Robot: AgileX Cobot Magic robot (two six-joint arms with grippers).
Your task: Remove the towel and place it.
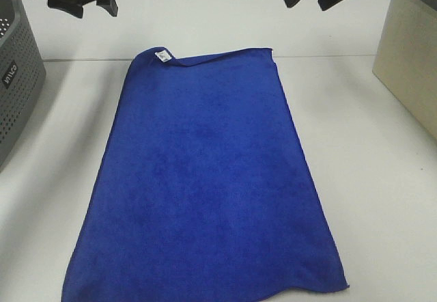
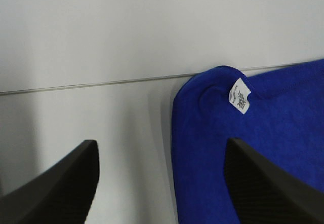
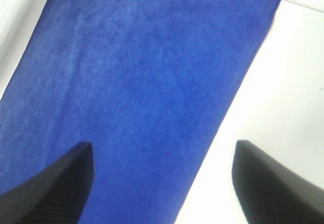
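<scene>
The towel (image 1: pixel 205 186) lies flat on the table (image 1: pixel 369 179). My left gripper (image 2: pixel 161 183) and right gripper (image 3: pixel 163 183) gape wide, holding nothing. I think I'm done; next, back away.

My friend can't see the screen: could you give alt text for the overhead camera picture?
A blue towel lies spread flat on a white table, its white label at the far corner. Two open black grippers hang above the far edge, between a grey basket and a beige bin.

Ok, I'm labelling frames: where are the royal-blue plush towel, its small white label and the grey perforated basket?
Royal-blue plush towel (image 1: pixel 205 193), exterior high view, middle.
Small white label (image 2: pixel 241 97), left wrist view, centre.
Grey perforated basket (image 1: pixel 17 83), exterior high view, side wall.
</scene>
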